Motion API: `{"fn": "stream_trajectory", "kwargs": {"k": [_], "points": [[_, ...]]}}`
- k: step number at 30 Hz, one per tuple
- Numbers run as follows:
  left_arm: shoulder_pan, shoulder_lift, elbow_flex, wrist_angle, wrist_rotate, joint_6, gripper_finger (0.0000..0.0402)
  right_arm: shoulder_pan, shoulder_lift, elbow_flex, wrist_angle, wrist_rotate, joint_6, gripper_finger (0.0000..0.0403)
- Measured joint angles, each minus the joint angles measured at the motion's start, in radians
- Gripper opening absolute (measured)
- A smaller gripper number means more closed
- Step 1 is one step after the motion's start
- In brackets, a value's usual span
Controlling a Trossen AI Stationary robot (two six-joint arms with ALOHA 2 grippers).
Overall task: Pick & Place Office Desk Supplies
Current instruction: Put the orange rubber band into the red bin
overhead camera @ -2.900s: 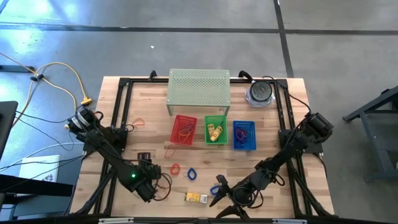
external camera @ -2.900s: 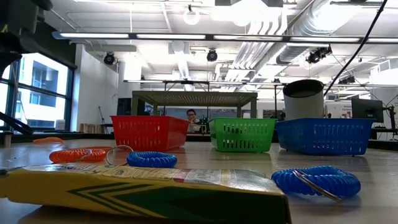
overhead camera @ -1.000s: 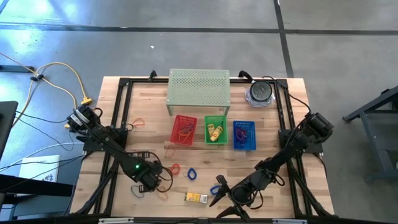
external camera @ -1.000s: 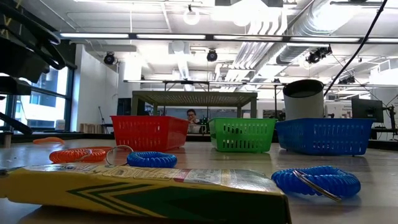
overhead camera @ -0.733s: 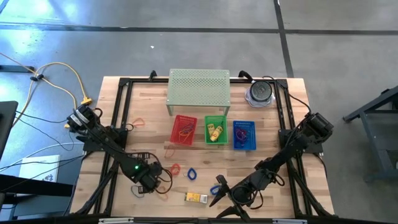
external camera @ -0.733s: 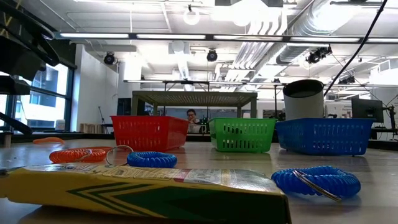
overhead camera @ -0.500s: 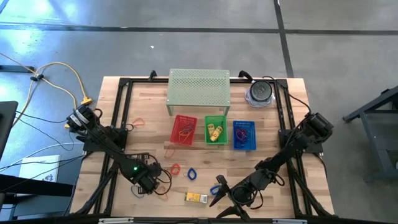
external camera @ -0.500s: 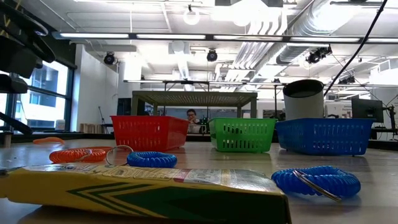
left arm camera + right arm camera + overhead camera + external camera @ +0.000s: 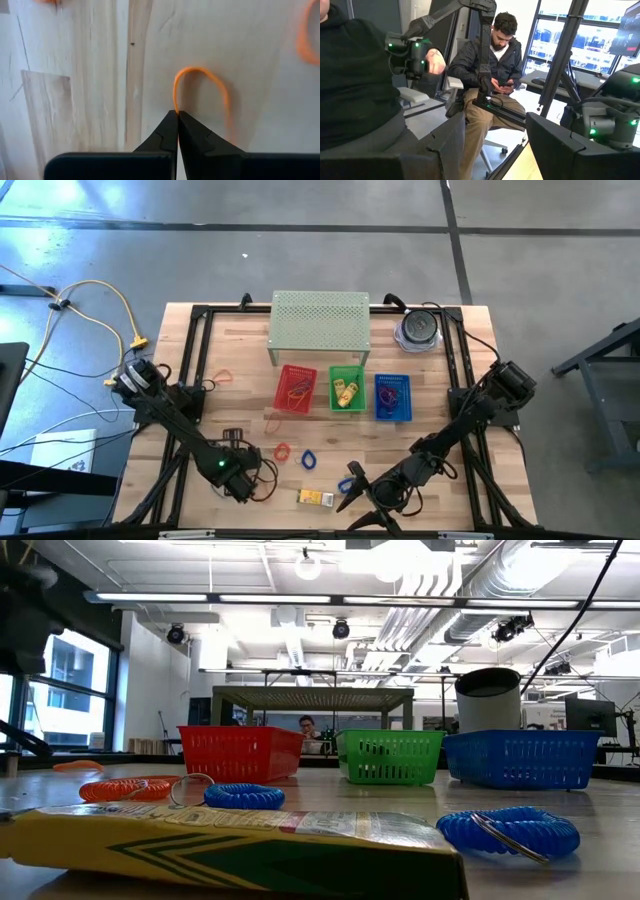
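Note:
My left gripper (image 9: 240,479) (image 9: 177,114) stands low over the table's near left part, shut on a thin orange rubber band (image 9: 200,72). Near the front edge my right gripper (image 9: 360,495) (image 9: 495,122) is open and holds nothing. Between them a yellow box (image 9: 315,497) (image 9: 230,850) lies flat on the wood. Blue coils (image 9: 308,459) (image 9: 347,484) and a red band (image 9: 282,451) lie nearby. Two more orange bands (image 9: 272,419) (image 9: 225,375) lie farther back. My left gripper pinches the orange band's strand (image 9: 175,106) between the very tips of its two fingers, coming from above and pointing down. The rest of the loop (image 9: 227,107) arcs out past the tips, slack, close over the wood; whether it is lifted I cannot tell.
A red basket (image 9: 295,388), a green basket (image 9: 347,388) and a blue basket (image 9: 393,396) stand in a row mid-table. Behind them are a perforated green shelf (image 9: 320,325) and a grey round container (image 9: 418,328). People sit beyond the table (image 9: 495,75).
My left gripper has moved a little down toward the table, and its arm still shows in the low view's upper left corner. The right arm has kept still.

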Motion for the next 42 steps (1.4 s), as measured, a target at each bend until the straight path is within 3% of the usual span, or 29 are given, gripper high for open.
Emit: {"fn": "stream_trajectory", "kwargs": {"k": [8, 14, 19, 25, 29, 34, 42], "points": [[0.001, -0.003, 0.061, -0.051, -0.013, 0.023, 0.0, 0.0, 0.0, 0.0, -0.001, 0.0, 0.0, 0.0199], [0.001, -0.005, 0.218, -0.256, -0.088, 0.066, 0.0, 0.0, 0.0, 0.0, -0.001, 0.0, 0.0, 0.0199], [-0.002, -0.016, 0.371, -0.408, -0.154, 0.228, 0.0, 0.0, 0.0, 0.0, -0.001, 0.0, 0.038, 0.0199], [0.031, -0.116, 0.428, -0.42, -0.269, 0.379, 0.0, 0.019, 0.0, 0.0, -0.02, 0.003, 0.061, 0.0199], [0.127, -0.195, 0.429, -0.363, -0.289, 0.494, 0.0, 0.047, 0.0, 0.0, -0.02, 0.077, 0.029, 0.0199], [0.317, -0.228, 0.429, -0.234, -0.242, 0.698, 0.0, 0.066, 0.0, 0.0, -0.018, 0.162, -0.003, 0.0199], [0.65, -0.228, 0.352, -0.044, 0.016, 0.885, 0.0, 0.067, 0.0, 0.0, -0.02, 0.182, 0.023, 0.0199]]}}
